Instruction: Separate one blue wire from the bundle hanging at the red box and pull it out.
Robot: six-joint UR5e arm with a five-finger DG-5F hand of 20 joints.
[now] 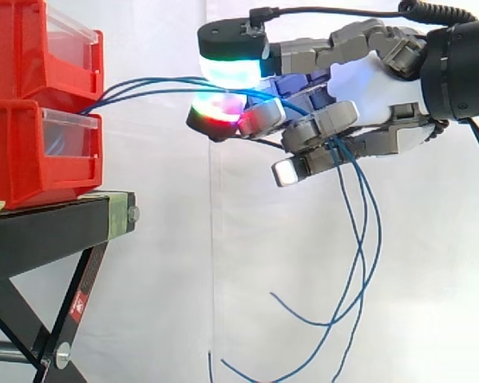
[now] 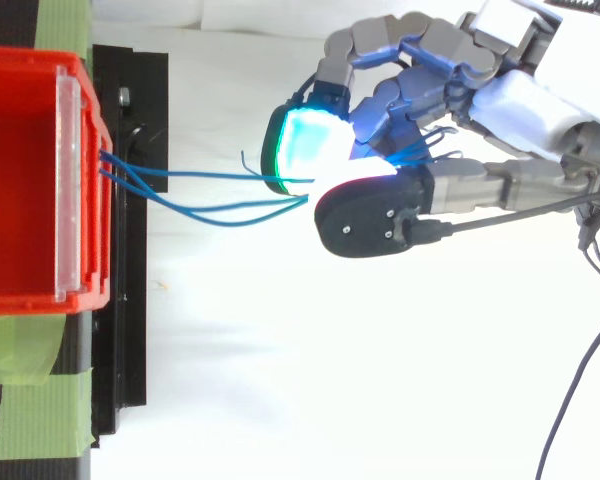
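Inside the curled hand (image 1: 366, 80), several blue wires (image 2: 200, 175) are grasped, strung across from the red box (image 2: 20, 200) ahead of it.

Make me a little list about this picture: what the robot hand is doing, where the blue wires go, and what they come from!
hand: fingers curled round the blue wires
blue wires: run from the front of the red bins to the hand; loose ends dangle below it
red bins: stacked on the black stand
pulled out: not yet
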